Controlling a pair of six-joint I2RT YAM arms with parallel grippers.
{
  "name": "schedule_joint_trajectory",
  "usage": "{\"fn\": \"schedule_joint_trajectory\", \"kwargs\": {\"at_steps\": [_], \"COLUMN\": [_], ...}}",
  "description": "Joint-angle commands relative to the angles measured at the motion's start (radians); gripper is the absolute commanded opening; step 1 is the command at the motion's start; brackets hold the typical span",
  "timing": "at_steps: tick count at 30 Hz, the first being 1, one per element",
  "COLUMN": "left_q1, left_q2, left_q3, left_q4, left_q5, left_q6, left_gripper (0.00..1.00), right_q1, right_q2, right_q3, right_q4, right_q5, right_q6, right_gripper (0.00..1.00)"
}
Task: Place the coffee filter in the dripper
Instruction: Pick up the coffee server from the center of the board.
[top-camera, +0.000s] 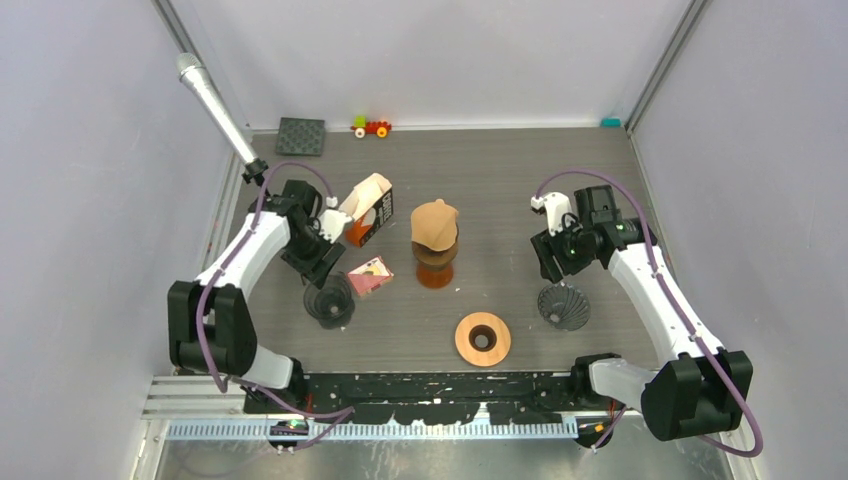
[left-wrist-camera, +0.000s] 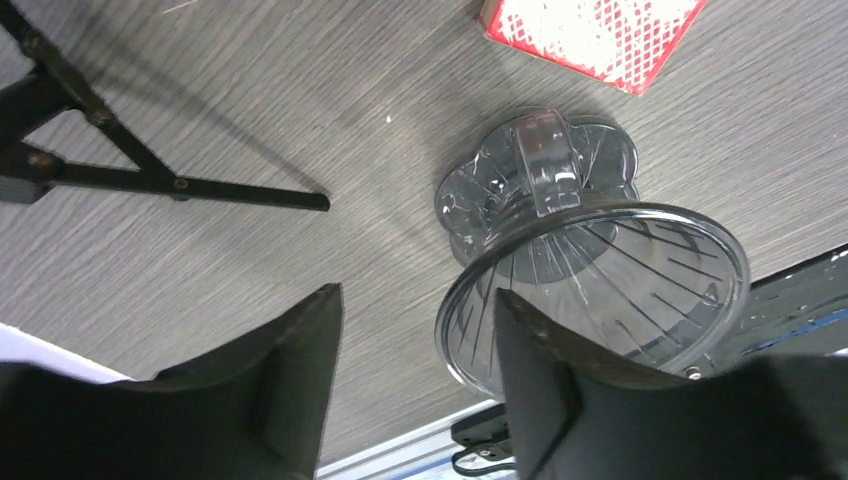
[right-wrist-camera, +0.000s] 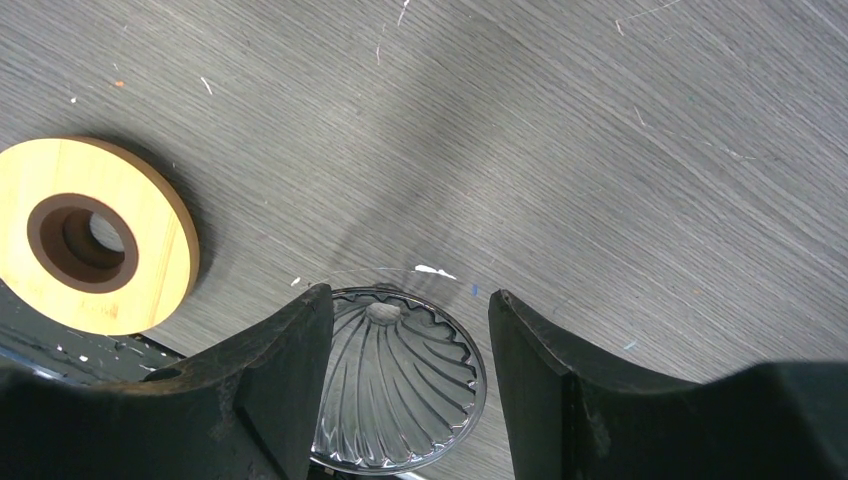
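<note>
A tan paper coffee filter (top-camera: 435, 222) sits on top of a brown dripper (top-camera: 435, 272) at the table's middle. A clear plastic dripper (top-camera: 330, 300) with a handle stands upright at the left; in the left wrist view (left-wrist-camera: 600, 280) it is partly behind my right finger. My left gripper (top-camera: 322, 270) (left-wrist-camera: 418, 300) is open and empty, above the table beside this dripper. A clear ribbed cone dripper (top-camera: 564, 306) (right-wrist-camera: 395, 380) sits at the right. My right gripper (top-camera: 556, 264) (right-wrist-camera: 410, 300) is open and empty, above that cone.
A wooden ring (top-camera: 483, 338) (right-wrist-camera: 85, 235) lies near the front middle. A dark filter box (top-camera: 372, 212) and a pink packet (top-camera: 370, 276) (left-wrist-camera: 590, 35) lie left of the filter. A black mat (top-camera: 301, 136) and a toy car (top-camera: 371, 127) are at the back wall.
</note>
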Motion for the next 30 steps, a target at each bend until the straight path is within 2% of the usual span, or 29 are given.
{"fn": "schedule_joint_trajectory", "kwargs": {"at_steps": [1,6,14,19,26,30], "left_q1": [0.005,0.005,0.005,0.004,0.002,-0.029], "left_q2": [0.046,0.082,0.055,0.003,-0.021,-0.006], "left_q3": [-0.020,-0.020,0.012,0.063,0.146,0.150], "left_q4": [0.042,0.041,-0.045,-0.130,-0.254,-0.254], "left_q5": [0.035,0.072,0.132,0.194,0.418,0.506], "left_q6": [0.016,0.012,0.014,0.019,0.089,0.123], "left_gripper": [0.53,0.42,0.02,0.00,0.00,0.00], "right_q1": [-0.003,-0.002,-0.002,-0.003,-0.003,-0.002], "right_q2": [-0.020,-0.028,-0.025,-0.030,-0.050,-0.043], "right_q3": [-0.011,-0.020,-0.020,-0.017,-0.019,-0.024], "right_q4": [0.025,0.028,0.028,0.032,0.030,0.029], "right_q5": [-0.010,-0.007,-0.007,-0.009,-0.042,-0.038], "right_q6": [-0.005,-0.006,-0.006,-0.005,-0.011,-0.015], "right_gripper": [0.63,0.62,0.61,0.60,0.60,0.60]}}
